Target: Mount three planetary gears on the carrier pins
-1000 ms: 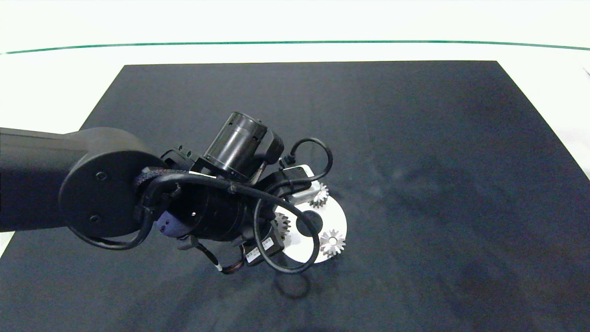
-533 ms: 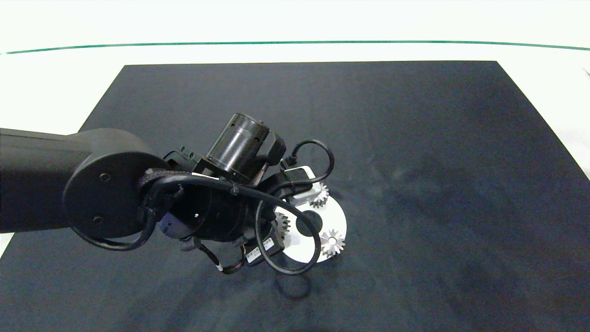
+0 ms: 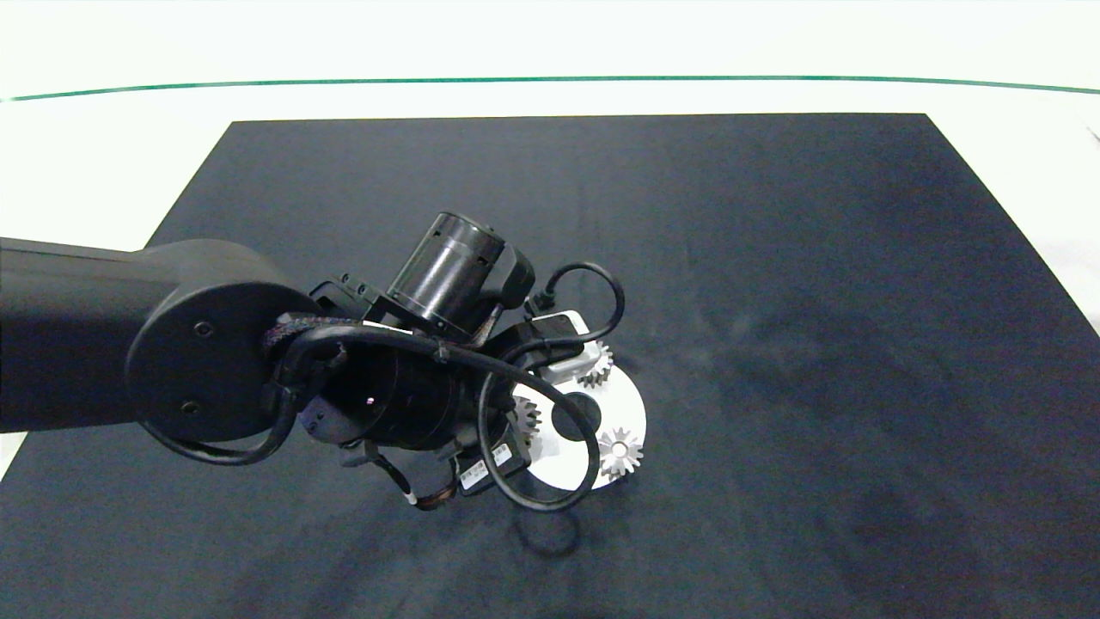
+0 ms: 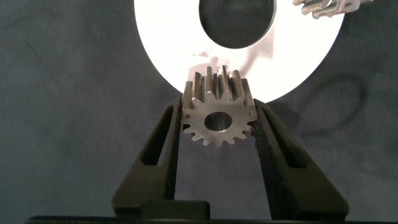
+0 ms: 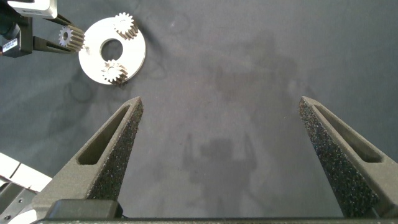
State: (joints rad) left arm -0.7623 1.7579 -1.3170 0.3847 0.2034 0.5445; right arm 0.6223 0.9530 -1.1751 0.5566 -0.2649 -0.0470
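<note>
Planetary gears numbered three: two sat on the white carrier disc (image 3: pixel 623 411), one at its far rim (image 3: pixel 595 368) and one at its near right rim (image 3: pixel 619 452), each over a pin so that no bare carrier pin showed to me. The third gear (image 4: pixel 217 116) was clamped between the fingers (image 4: pixel 171 146) of my left gripper (image 4: pixel 218 127), bore turned toward my wrist camera, teeth pressed by both pads. In the head view it hung at the disc's left rim (image 3: pixel 525 419), partly hidden by my own wrist and its cable loop; whether it touched the disc I could not tell. From my left wrist the disc lay just beyond the gear, its large central hole (image 4: pixel 236 20) showing past the teeth.

My right gripper (image 5: pixel 221 140) was well apart from the work, above the dark mat (image 3: pixel 773 258), its jaws spread wide and holding nothing. From there I saw the disc (image 5: pixel 112 51) small in the distance, with my left gripper beside it (image 5: pixel 59 38).
</note>
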